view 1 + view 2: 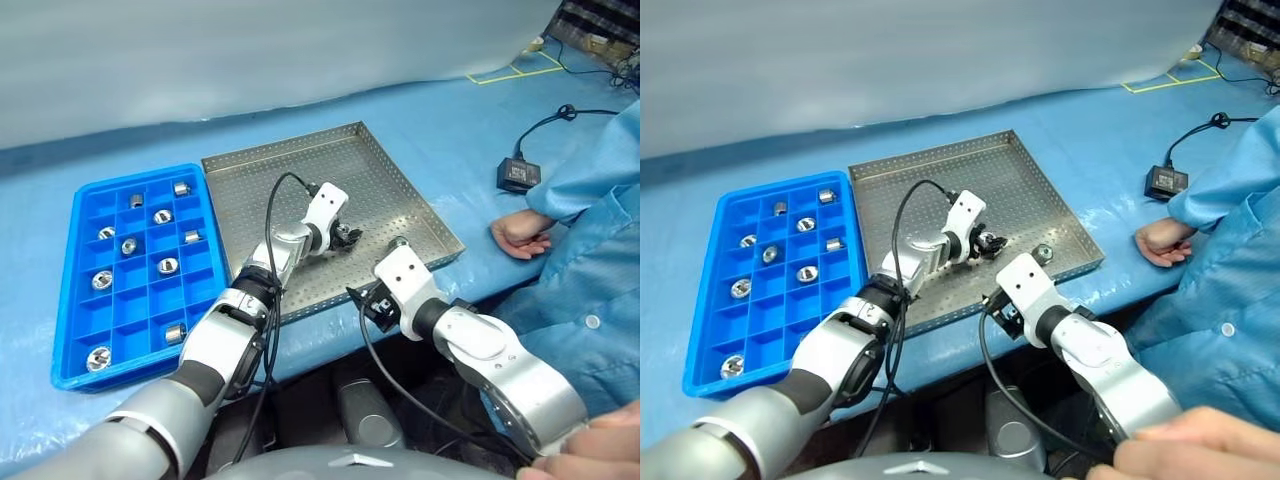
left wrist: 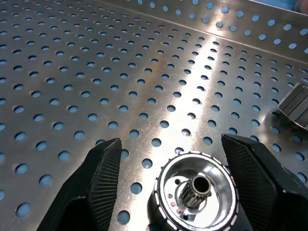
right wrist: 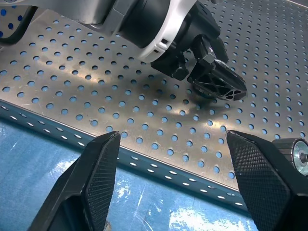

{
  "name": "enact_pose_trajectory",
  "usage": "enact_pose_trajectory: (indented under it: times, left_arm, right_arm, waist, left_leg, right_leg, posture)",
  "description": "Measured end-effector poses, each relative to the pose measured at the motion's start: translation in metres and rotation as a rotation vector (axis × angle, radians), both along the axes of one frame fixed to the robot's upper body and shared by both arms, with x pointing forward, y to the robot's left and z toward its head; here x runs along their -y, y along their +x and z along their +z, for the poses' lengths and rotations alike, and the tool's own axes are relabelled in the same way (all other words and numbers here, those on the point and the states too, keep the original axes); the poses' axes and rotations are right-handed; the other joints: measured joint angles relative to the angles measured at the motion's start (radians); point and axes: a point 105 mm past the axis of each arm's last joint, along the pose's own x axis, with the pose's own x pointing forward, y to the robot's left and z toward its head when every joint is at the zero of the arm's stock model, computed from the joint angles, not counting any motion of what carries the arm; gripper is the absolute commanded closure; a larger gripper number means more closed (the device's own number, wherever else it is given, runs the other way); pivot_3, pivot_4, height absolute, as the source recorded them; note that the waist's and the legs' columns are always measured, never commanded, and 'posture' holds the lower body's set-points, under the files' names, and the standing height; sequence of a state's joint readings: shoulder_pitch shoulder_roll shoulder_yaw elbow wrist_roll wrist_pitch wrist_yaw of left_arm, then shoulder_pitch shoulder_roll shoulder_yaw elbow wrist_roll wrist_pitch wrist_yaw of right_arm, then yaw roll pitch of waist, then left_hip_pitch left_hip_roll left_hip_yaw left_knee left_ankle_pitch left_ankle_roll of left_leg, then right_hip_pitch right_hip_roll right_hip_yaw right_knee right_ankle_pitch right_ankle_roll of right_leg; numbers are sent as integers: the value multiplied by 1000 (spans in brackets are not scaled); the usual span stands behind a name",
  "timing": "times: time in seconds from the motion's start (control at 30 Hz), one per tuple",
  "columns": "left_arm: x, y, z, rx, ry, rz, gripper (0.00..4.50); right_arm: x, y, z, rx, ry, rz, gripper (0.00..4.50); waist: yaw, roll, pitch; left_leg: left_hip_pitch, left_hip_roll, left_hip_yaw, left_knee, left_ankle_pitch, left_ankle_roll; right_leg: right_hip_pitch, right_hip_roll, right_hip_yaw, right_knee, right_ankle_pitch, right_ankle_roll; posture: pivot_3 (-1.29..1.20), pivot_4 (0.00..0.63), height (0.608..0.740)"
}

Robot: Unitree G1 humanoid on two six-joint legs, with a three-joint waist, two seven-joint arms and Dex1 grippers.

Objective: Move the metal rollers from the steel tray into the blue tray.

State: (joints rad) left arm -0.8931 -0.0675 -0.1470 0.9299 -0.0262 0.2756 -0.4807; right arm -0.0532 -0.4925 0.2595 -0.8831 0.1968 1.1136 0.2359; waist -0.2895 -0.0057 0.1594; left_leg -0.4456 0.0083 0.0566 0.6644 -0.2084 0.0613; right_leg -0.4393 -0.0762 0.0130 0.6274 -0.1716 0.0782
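While our left gripper [image 2: 168, 192] stands open astride a metal roller [image 2: 195, 192] lying bore-up between its fingers on the steel tray [image 1: 390, 190], untouched, our right gripper [image 3: 173, 187], open and empty, hovers over the tray's near edge beside another roller [image 3: 294, 155].

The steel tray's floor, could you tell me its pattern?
Evenly spaced round holes across the steel tray, clearest in the left wrist view.

We find no legible text, label, brand, number or sign on any surface in these views; the small black device [image 1: 518, 174] lying on the blue table cover [image 1: 440, 120] carries a pale patch on its top face, which we cannot read.
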Motion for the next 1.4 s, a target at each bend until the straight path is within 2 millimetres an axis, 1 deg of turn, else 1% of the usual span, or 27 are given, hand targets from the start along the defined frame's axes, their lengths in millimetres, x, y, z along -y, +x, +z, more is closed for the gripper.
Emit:
enact_pose_trajectory:
  times: [0.03,0.1,0.2,0.27,0.4,0.47,0.6,0.73,0.83,0.93,1.0,1.07,1.1,1.17,1.2,1.23,1.3,1.4]
  left_arm:
    - [0,0,0,1,3,-1,1697]
    - [0,0,-1,1,6,-3,1697]
    - [0,-1,0,-3,1,-9,2270]
    - [-2,0,0,-4,-3,-13,2772]
    - [-6,-2,0,-2,-10,-26,2770]
    - [-8,-2,4,1,-27,-27,2770]
    - [-11,-2,20,25,-68,-43,2770]
    - [-25,-6,37,52,-107,-54,2770]
    - [-44,-17,51,89,-125,-52,2770]
    - [-83,-32,54,113,-69,24,2770]
    - [-114,-44,53,105,-40,119,2770]
    - [-137,-53,49,83,-3,197,2770]
    - [-147,-58,47,80,19,232,2770]
    - [-165,-66,45,69,42,313,2770]
    - [-172,-70,46,69,43,352,2770]
    - [-174,-73,48,76,51,375,2770]
    - [-190,-80,51,82,80,456,2770]
    - [-213,-92,48,66,134,558,2770]
  right_arm:
    - [0,0,0,1,2,-1,776]
    - [-1,0,1,2,6,-3,776]
    - [-1,1,1,4,9,-5,776]
    - [0,3,1,3,9,-10,776]
    - [2,8,3,14,11,-31,776]
    - [3,13,2,12,20,-51,776]
    - [5,19,1,5,40,-77,776]
    - [5,24,2,9,55,-82,776]
    - [5,27,1,2,64,-80,776]
    - [0,28,-2,-26,99,-53,776]
    - [-7,27,-2,-45,147,-10,776]
    - [-11,27,-4,-64,177,20,776]
    - [-15,27,-3,-72,199,42,776]
    - [-23,28,0,-78,237,86,776]
    - [-27,30,2,-78,244,107,776]
    - [-29,32,4,-71,247,122,776]
    - [-33,34,5,-68,247,145,776]
    - [-36,37,0,-90,239,161,776]
  waist:
    - [0,0,0]
    - [-1,0,0]
    - [-1,0,0]
    - [0,0,0]
    - [1,0,0]
    - [2,0,0]
    - [4,0,0]
    - [5,0,0]
    - [6,1,0]
    - [10,1,0]
    - [17,1,0]
    - [43,1,0]
    - [57,1,0]
    - [88,1,0]
    - [105,1,0]
    - [120,0,0]
    - [148,0,0]
    - [194,0,0]
  left_leg:
    - [0,0,0,0,0,0]
    - [0,0,0,0,0,0]
    - [0,0,0,0,0,0]
    - [0,0,0,0,0,0]
    - [0,0,0,0,0,0]
    - [0,0,0,0,0,0]
    - [0,0,0,-1,0,0]
    - [0,0,0,-1,0,0]
    - [0,0,1,-2,0,0]
    - [0,1,0,-2,1,0]
    - [1,1,0,-2,1,0]
    - [1,1,0,-1,2,0]
    - [1,1,0,-1,2,0]
    - [1,0,0,0,2,0]
    - [1,0,0,1,2,0]
    - [1,0,0,1,2,0]
    - [2,1,1,0,2,-1]
    - [2,1,1,-2,3,-2]
  right_leg:
    - [0,0,0,0,0,0]
    - [0,0,0,0,0,0]
    - [0,0,0,0,0,0]
    - [0,0,0,0,0,0]
    - [0,0,0,0,0,0]
    - [-1,0,0,0,0,0]
    - [-1,0,1,0,1,2]
    - [-1,0,1,1,1,2]
    - [-2,0,2,1,3,4]
    - [-2,1,3,2,3,5]
    - [-3,1,3,3,3,4]
    - [-2,1,2,4,2,4]
    - [-2,1,2,4,1,1]
    - [-1,0,2,3,0,0]
    - [-1,0,2,3,1,0]
    - [-1,0,1,3,1,0]
    - [-3,0,1,3,2,-3]
    - [-4,0,0,4,1,-5]
  posture:
    - [-378,150,740]
    - [-364,150,740]
    - [-356,150,740]
    - [-349,150,740]
    - [-340,150,740]
    - [-323,150,740]
    - [-307,150,740]
    - [-291,150,740]
    - [-265,150,740]
    - [-204,150,740]
    - [-173,150,740]
    - [-128,150,740]
    - [-113,150,740]
    - [-77,150,740]
    - [-44,150,740]
    - [-36,150,740]
    - [-13,150,740]
    - [9,150,740]
